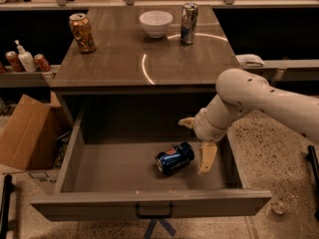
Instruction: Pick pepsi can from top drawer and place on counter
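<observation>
The pepsi can (174,158) lies on its side on the floor of the open top drawer (99,203), right of the middle. My gripper (197,141) is inside the drawer, just right of the can and slightly above it. It is open and empty, with one finger (207,158) low beside the can's right end and the other finger (187,122) higher, toward the drawer's back. The white arm comes in from the right. The counter (114,63) lies above the drawer.
On the counter stand an orange-gold can (82,32), a white bowl (155,23) and a taller silver-blue can (189,23). A cardboard box (27,133) sits on the floor at the left. A side shelf holds small bottles and cans (25,61).
</observation>
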Tool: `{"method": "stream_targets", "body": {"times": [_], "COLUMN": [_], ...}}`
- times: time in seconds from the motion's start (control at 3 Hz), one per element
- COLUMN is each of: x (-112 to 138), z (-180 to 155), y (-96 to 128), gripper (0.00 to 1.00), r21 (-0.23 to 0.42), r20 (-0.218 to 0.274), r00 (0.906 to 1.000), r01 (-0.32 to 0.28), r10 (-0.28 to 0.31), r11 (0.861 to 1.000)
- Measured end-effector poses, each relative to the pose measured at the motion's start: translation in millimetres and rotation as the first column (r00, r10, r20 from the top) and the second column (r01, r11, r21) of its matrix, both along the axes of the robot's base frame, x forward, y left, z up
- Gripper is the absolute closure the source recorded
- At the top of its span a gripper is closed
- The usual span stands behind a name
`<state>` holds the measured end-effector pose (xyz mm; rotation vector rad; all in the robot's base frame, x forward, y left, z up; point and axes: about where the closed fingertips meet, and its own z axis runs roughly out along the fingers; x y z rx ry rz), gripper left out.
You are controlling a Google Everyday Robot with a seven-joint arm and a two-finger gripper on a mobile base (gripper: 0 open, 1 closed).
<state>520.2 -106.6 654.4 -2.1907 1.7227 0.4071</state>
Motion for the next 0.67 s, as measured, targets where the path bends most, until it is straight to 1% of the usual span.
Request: {"method": "stream_targets", "body": {"times": [0.33,0.67], "x": [1.8,-0.1], "z": [-12.4,-24.9], "y": [11.4,21.2], "gripper": [0.0,0.19], "r21": [-0.03,-0.059], "r20": [0.008,0.0], "r00": [0.999,0.9972], "r01": [-0.043,-0.074], "r10": [0.043,0.074], "r11": [0.999,0.995]}}
